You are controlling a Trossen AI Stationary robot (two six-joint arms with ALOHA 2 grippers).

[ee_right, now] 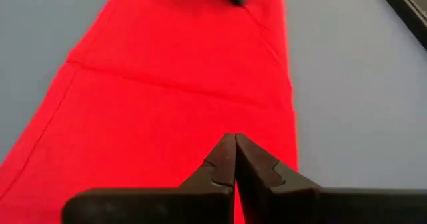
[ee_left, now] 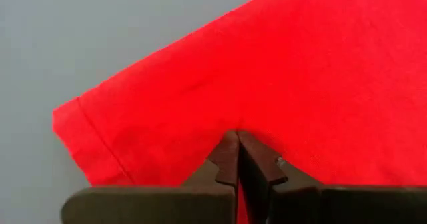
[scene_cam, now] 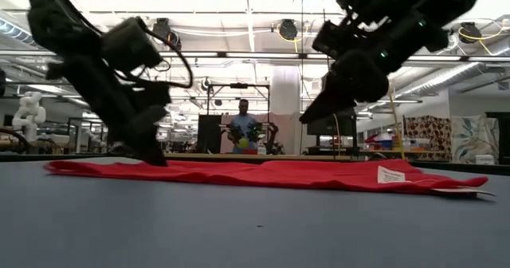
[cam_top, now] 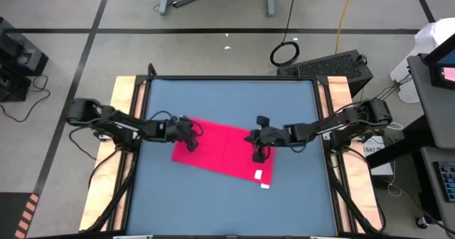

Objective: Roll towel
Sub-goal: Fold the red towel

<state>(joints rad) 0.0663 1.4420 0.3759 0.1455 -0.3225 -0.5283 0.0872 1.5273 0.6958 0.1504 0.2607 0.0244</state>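
Table [cam_top: 227, 196]: blue-grey top, towel [cam_top: 224, 148] near its centre, lying flat, slanted, unrolled. Towel bright red-pink, 1 crease across middle, white tag [cam_top: 257, 173] near right end. Left gripper [cam_top: 190, 144] clenched, tips pressing towel's left end, likely pinning it. Right gripper [cam_top: 259, 153] clenched, empty, hovering above towel's right half.

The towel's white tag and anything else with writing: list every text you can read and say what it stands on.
No text can be read in any view.
White tag at the edge of the red towel: faint marks, too small and blurred to read.
Paper beside the table, by the right arm: dark print, blurred, not readable.
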